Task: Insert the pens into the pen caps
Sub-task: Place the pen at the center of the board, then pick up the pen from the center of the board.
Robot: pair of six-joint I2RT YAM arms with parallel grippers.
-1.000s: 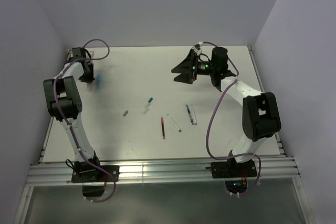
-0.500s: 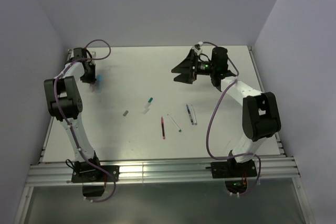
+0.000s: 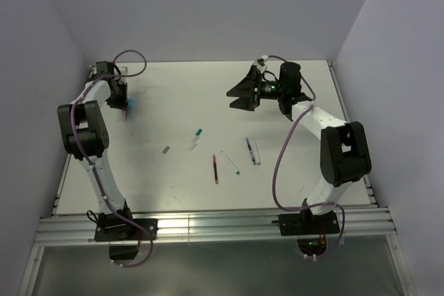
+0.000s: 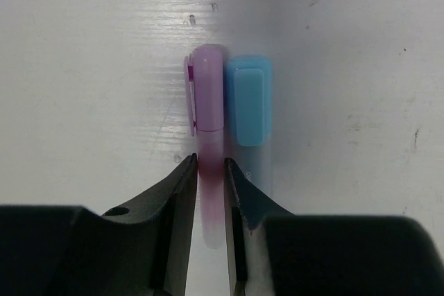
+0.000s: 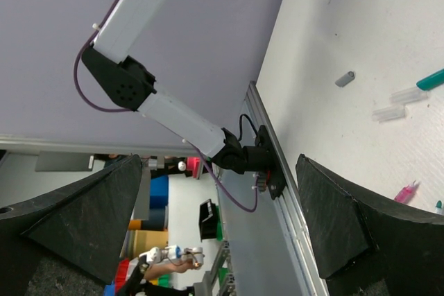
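left gripper [image 4: 209,166] flanks the capped pink pen [image 4: 208,91], can't tell if pinching; right gripper [image 5: 218,164] gapes; likely next: lift clear.

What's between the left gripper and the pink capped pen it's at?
Nothing visible. The left gripper has its fingers on either side of the pink capped pen, at the barrel. The light blue capped pen lies tight alongside, crowding one finger.
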